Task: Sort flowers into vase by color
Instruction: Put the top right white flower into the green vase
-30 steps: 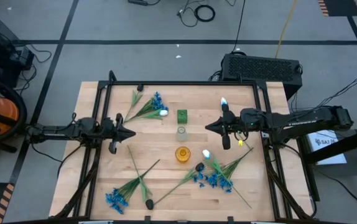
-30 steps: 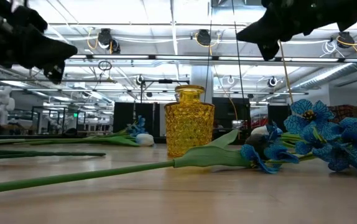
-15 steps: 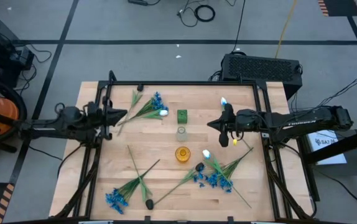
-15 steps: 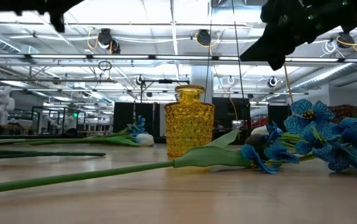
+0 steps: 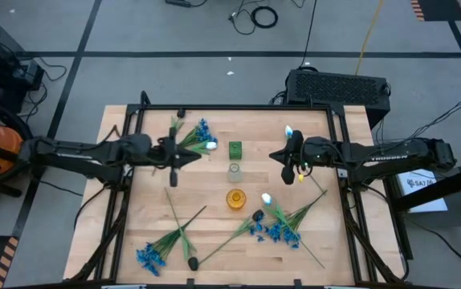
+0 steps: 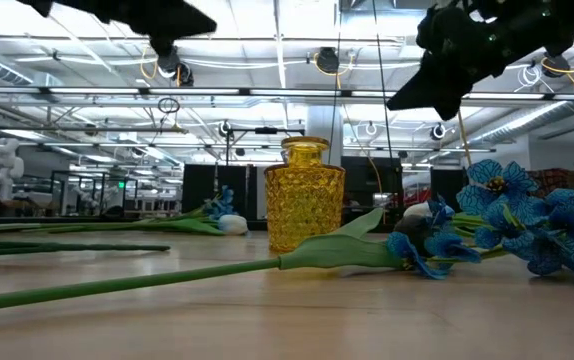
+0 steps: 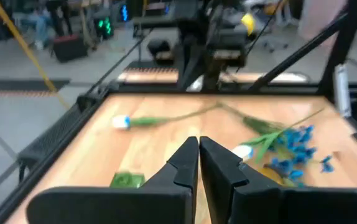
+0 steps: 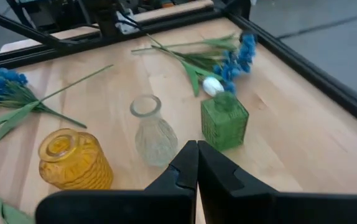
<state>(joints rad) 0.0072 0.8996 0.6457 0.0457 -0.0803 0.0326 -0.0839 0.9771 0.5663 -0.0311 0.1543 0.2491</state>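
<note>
Three vases stand in a line at mid-table, none with a flower in it yet: green vase (image 5: pixel 235 149), clear vase (image 5: pixel 234 171) and yellow vase (image 5: pixel 235 198). So I judge the sort has barely started.

Starting on my left: a blue cluster (image 5: pixel 150 257) and a dark bud (image 5: pixel 193 262) lie at the near-left corner, well apart from everything I am doing now. Above them my left gripper (image 5: pixel 195 158) hangs over the far-left bunch, a blue spray (image 5: pixel 203 128) with a white tulip (image 5: pixel 211 145) beside it. Its fingers are together and hold nothing.

Past the vases, my right gripper (image 5: pixel 275 156) hovers just right of the green vase, also shut and empty. A lone white tulip (image 5: pixel 289 130) lies behind it, and another white tulip (image 5: pixel 266 198) rests by the yellow vase with the tangled blue flowers (image 5: pixel 277 233) toward the near edge.

My step in hand, as I read it, is the right arm's pick of the lone white tulip. To do it well I would part the fingers before descending, aim for one bare stretch of stem away from the heads, and lift slowly so the neighbouring stems do not drag along. The vase necks look narrow, so I would carry the stem hanging nearly upright.
</note>
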